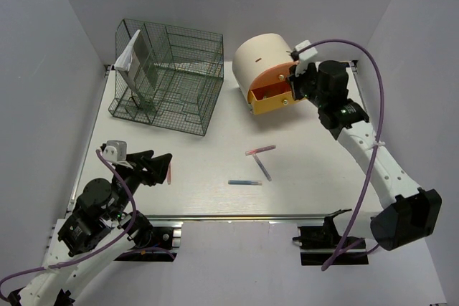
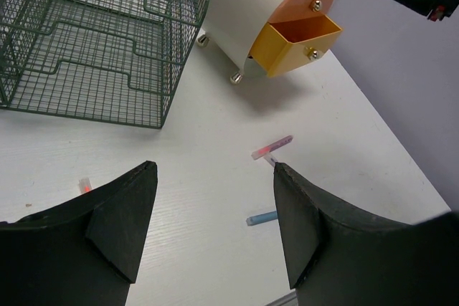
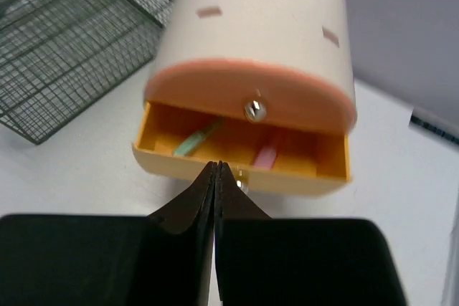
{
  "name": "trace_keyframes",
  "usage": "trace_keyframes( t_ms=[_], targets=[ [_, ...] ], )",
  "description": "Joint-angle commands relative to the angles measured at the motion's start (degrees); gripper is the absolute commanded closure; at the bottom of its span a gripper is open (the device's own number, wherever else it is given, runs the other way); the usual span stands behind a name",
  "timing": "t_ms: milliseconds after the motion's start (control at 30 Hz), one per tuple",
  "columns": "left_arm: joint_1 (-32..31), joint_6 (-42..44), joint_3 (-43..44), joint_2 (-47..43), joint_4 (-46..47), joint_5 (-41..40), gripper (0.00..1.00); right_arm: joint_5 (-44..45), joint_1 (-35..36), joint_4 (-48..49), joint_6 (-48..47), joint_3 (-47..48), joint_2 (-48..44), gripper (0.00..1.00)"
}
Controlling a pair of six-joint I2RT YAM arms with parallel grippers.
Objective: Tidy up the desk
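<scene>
desk (image 1: pixel 308 191), spanning mid-frame, is being tidied; right gripper (image 3: pixel 216 168), fingers together, is moving at the open drawer (image 3: pixel 165 166), upper right, where the drawer unit (image 3: pixel 258 26) risks being shoved; left gripper (image 2: pixel 215 173) is being held with jaws apart.

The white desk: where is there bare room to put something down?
Bare desk lies between the wire rack and the loose pens, and again right of the pens toward the right arm. The strip before the near rail is free too. The back is crowded: rack, drawer unit, and the right end effector at its open drawer.
</scene>
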Motion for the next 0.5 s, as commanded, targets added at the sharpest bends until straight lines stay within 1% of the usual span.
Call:
trace_keyframes(
  t_ms=[0, 33, 167, 267, 367, 467],
  targets=[
    [-0.3, 0.04, -0.43, -0.45, 0.32, 0.83, 0.24, 1.69, -4.95, -5.08, 19.19, -4.63, 0.05, 1.0],
    [-0.3, 0.04, -0.43, -0.53, 0.32, 0.83, 0.24, 1.25, -4.97, -5.43, 20.68, -4.91, 0.05, 1.0],
    [-0.3, 0.04, -0.43, -0.62, 0.32, 0.91, 0.24, -0.77, -10.75, -4.21, 27.1, -6.05, 0.92, 1.0],
    [-0.3, 0.04, -0.43, -0.71, 0.24, 0.83, 0.24, -2.43, -13.22, -1.84, 30.53, -5.18, 3.82, 1.0],
    [-0.3, 0.04, -0.43, -0.71, 0.32, 0.83, 0.24, -5.51, -15.25, -1.57, 32.29, -2.54, 8.83, 1.0],
    [-0.3, 0.04, -0.43, -0.62, 0.32, 0.92, 0.24, -7.37, -15.78, -0.16, 33.35, 0.18, 14.18, 1.0]
  ],
)
